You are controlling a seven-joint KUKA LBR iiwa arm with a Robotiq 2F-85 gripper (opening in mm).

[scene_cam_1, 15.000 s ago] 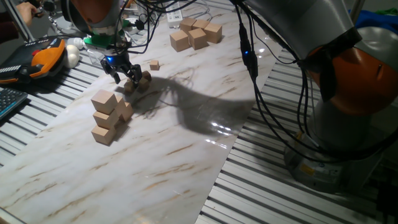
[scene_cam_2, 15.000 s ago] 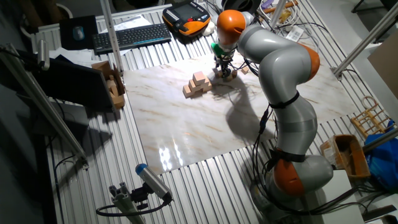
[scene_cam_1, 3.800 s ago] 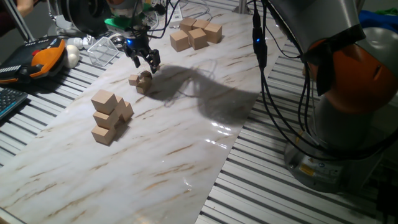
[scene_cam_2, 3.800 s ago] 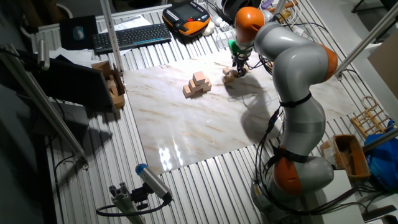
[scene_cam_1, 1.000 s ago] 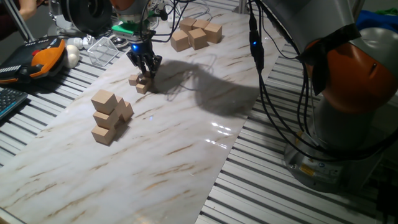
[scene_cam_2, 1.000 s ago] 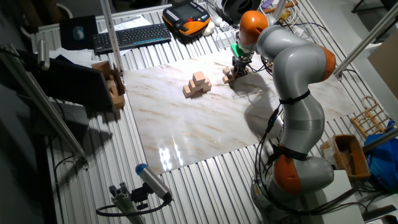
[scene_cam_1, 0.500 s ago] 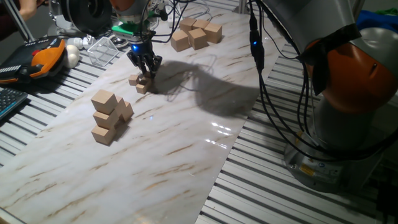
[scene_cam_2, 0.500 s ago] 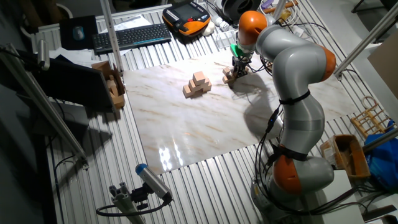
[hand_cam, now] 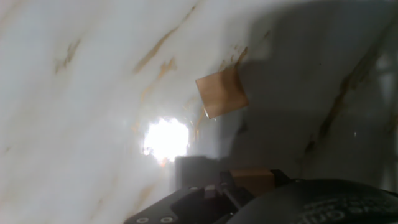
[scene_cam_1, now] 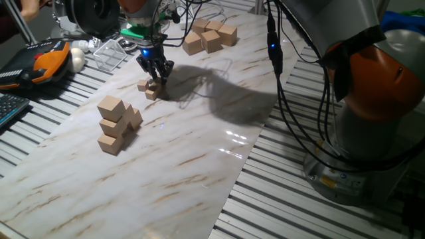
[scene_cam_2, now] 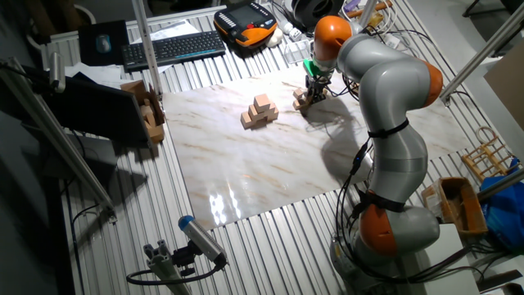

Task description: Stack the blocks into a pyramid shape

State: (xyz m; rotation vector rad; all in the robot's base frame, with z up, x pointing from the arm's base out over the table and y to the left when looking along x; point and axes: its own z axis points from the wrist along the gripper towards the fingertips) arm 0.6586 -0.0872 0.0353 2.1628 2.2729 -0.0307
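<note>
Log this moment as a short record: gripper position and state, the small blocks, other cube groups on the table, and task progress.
gripper: gripper down low over the tiny blocks; open or shut cannot be told
tiny blocks: small cluster on the marble board, directly under the fingers; the hand view shows one tiny block lying alone on the marble
medium cubes: stacked group nearer the camera
large cubes: group at the far end of the board
progress: no finished pyramid of tiny blocks visible

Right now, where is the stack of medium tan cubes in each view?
One fixed view: stack of medium tan cubes, left of centre.
The other fixed view: upper middle.
Hand view: not in it.
Shared landmark: the tool, over the tiny blocks beside the stack.
</note>
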